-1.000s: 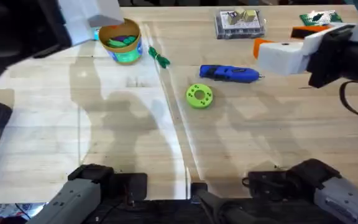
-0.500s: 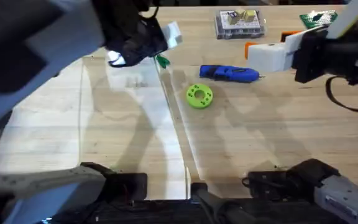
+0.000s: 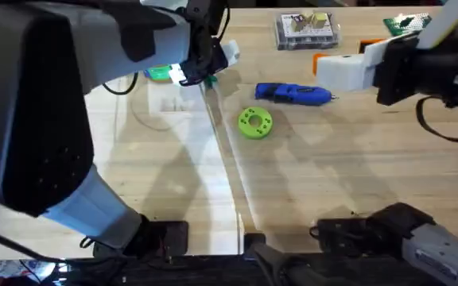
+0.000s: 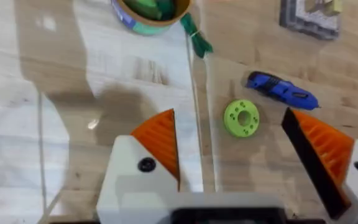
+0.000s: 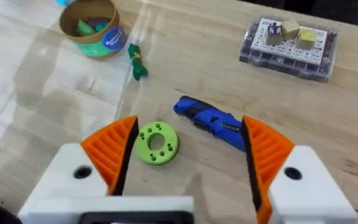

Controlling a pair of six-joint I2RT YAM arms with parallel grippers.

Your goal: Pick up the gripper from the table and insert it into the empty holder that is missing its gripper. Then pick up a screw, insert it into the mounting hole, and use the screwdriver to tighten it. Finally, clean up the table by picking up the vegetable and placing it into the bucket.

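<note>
The small green vegetable [image 4: 196, 37] lies on the table right beside the bucket [image 4: 148, 12], a tan-rimmed tub with green pieces inside. My left gripper [image 3: 201, 65] hovers open above that spot, covering most of the bucket [image 3: 159, 74] in the overhead view. Its orange pads [image 4: 160, 140] stand wide apart with nothing between them. The blue screwdriver [image 3: 293, 94] lies mid-table, with a green disc [image 3: 254, 122] just in front of it. My right gripper [image 3: 332, 70] hangs open to the right of the screwdriver [image 5: 211, 121], above the table and empty.
A clear parts box [image 3: 307, 30] sits at the back, right of centre. A green board [image 3: 408, 22] lies at the far right back corner. The left arm's bulk spans the left half of the table in the overhead view.
The left arm swung in from the back left and lowered its gripper over the vegetable beside the bucket. The right gripper shifted slightly left, then held still.
</note>
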